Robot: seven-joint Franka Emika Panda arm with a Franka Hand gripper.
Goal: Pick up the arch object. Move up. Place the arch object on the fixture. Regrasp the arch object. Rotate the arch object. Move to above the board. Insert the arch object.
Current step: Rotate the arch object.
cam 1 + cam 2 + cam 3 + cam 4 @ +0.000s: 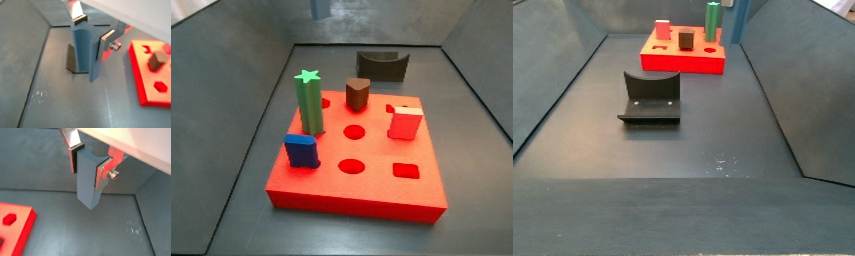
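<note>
I have the end effector (pixel 90 159) clamped on the upper end of the arch object (pixel 89 185), which hangs clear of the floor, long axis vertical, free end down, presumably lifted for transfer to the fixture (pixel 649 97), well apart from the board (pixel 358 160).

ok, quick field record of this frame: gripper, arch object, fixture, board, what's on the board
gripper: shut on the arch object, raised off the floor in both wrist views
arch object: slate blue-grey prism, hanging upright between the fingers, lower end free
fixture: dark, on the floor, nothing on it
board: red, flat on the floor, apart from the fixture
on board: green star-topped post, short blue block, brown peg, red block
open holes: several visible in a side view
</note>
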